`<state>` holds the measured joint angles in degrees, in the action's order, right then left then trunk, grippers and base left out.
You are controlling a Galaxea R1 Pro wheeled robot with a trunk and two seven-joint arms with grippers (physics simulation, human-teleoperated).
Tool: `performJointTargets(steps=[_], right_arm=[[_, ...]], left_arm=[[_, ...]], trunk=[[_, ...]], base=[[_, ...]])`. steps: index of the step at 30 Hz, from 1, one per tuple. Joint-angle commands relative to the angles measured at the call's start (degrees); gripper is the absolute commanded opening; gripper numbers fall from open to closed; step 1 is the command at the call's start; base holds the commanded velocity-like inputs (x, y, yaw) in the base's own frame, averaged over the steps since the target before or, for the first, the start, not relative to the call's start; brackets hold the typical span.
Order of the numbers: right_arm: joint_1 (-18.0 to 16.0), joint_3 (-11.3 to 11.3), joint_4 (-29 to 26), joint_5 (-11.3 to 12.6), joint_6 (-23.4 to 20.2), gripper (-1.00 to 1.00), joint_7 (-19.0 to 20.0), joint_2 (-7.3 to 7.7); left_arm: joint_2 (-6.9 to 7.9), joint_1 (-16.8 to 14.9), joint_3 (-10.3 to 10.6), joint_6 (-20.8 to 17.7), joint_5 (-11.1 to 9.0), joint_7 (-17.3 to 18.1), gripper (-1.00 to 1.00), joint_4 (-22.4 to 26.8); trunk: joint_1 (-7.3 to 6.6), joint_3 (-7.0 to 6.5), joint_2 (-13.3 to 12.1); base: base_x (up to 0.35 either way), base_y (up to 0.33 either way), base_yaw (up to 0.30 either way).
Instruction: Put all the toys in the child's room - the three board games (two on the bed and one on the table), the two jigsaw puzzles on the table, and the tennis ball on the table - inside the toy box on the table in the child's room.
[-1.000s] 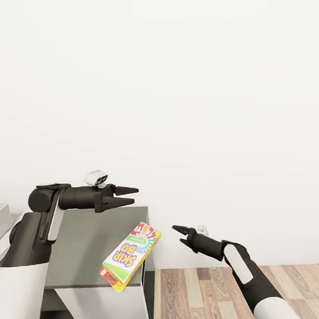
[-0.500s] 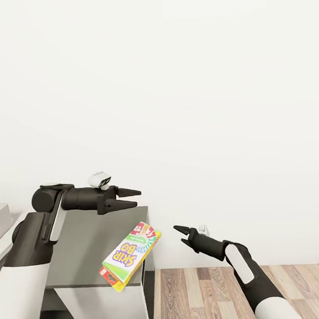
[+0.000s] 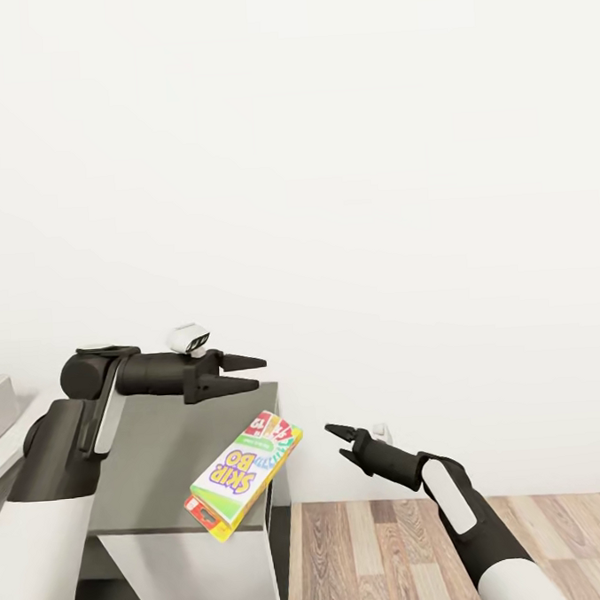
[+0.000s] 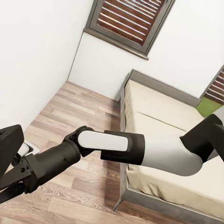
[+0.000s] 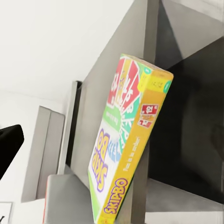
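Head view – box: SKIP-BO box (image 3: 244, 475) lies flat at the table (image 3: 167, 450) top's end, its corner at 7 o'clock jutting past the edge; nothing grips it.
Head view – left gripper (image 3: 249, 373): fingers slightly spread, empty, above the table at 12 o'clock from the box.
Head view – right gripper (image 3: 338, 444): fingers parted, empty, just beside the box at 3 o'clock, over the wood floor (image 3: 457, 548).
Left wrist view: shows the bed (image 4: 163, 121), a window and the right forearm; no toys visible there.
Right wrist view: shows the box's yellow side wall (image 5: 135, 154) lettered "SKIPBO", which the head view barely gives.
Handling, judged: light, stiff cardboard, smooth faces; liable to tip off. Pinch across the thin overhanging edge.
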<state>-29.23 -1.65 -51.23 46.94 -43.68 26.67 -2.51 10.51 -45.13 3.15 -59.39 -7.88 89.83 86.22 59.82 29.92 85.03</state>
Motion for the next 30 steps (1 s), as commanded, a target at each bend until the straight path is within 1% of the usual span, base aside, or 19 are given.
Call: performJointTargets(steps=[1, 8, 13, 15, 16, 17, 19, 20, 21, 23, 27, 30], right_arm=[[-0.04, -0.18, -0.01, 0.10, -0.37, 1.00, 0.05, -0.08], [-0.08, -0.13, -0.01, -0.02, -0.36, 1.00, 0.05, -0.45], [-0.43, -0.13, 0.08, -0.20, 0.10, 1.00, -0.01, -0.66], [-1.60, -0.10, 1.16, -0.24, 1.30, 1.00, -0.07, -0.72], [-2.70, -0.02, 3.16, -0.28, 2.46, 1.00, -0.09, -0.78], [-3.36, 0.02, 4.58, -0.32, 3.13, 1.00, -0.11, -0.84], [-6.76, 0.20, 11.33, -0.48, 5.98, 1.00, -0.23, -1.43], [-7.70, 0.26, 13.01, -0.51, 6.65, 1.00, -0.25, -1.57], [-9.31, 0.38, 16.00, -0.57, 7.77, 1.00, -0.25, -1.81], [-10.88, 0.56, 19.03, -0.61, 8.78, 1.00, -0.18, -1.95], [-11.98, 0.70, 21.18, -0.62, 9.45, 1.00, 0.19, -1.67], [-12.30, 0.75, 21.80, -0.62, 9.63, 1.00, 0.31, -1.57]], left_arm=[[0.05, -0.05, 0.09, -0.61, -0.05, 0.17, 1.00, 0.00], [-0.45, -0.05, 0.57, -0.61, -0.02, 0.17, 1.00, 0.00], [-0.79, -0.05, 1.97, -0.61, 0.12, 0.17, 1.00, 0.00], [-1.49, -0.05, 2.58, -0.61, 0.17, 0.17, 1.00, 0.02], [-2.25, -0.05, 2.88, -0.61, 0.21, 0.17, 1.00, 0.04], [-2.65, -0.05, 2.99, -0.61, 0.23, 0.17, 1.00, 0.05], [-3.90, -0.10, 3.26, -0.61, 0.33, 0.17, 1.00, 0.07], [-4.09, -0.10, 3.29, -0.61, 0.35, 0.17, 1.00, 0.08], [-4.38, -0.11, 3.35, -0.61, 0.37, 0.17, 1.00, 0.08], [-4.62, -0.14, 3.39, -0.61, 0.39, 0.17, 1.00, 0.08], [-4.74, -0.18, 3.43, -0.61, 0.40, 0.17, 1.00, 0.09], [-4.77, -0.21, 3.44, -0.61, 0.40, 0.17, 1.00, 0.09]], trunk=[[0.22, 0.25, 0.45], [1.76, 1.50, 3.26], [2.86, 2.40, 5.26], [3.30, 2.76, 6.07], [3.52, 2.94, 6.47], [3.74, 3.12, 6.87], [4.18, 3.48, 7.67], [4.40, 3.66, 8.07], [4.62, 3.84, 8.47], [5.06, 4.19, 9.27], [5.93, 4.91, 10.88], [5.93, 4.91, 10.88]], base=[[0.000, 0.000, 0.000], [0.000, 0.000, 0.000], [0.000, 0.000, 0.000], [0.000, 0.000, 0.000], [0.000, 0.000, 0.000], [0.000, 0.000, 0.000], [0.000, 0.000, 0.000], [0.000, 0.000, 0.000], [0.000, 0.000, 0.000], [0.000, 0.000, 0.000], [0.000, 0.000, 0.000], [0.000, 0.000, 0.000]])
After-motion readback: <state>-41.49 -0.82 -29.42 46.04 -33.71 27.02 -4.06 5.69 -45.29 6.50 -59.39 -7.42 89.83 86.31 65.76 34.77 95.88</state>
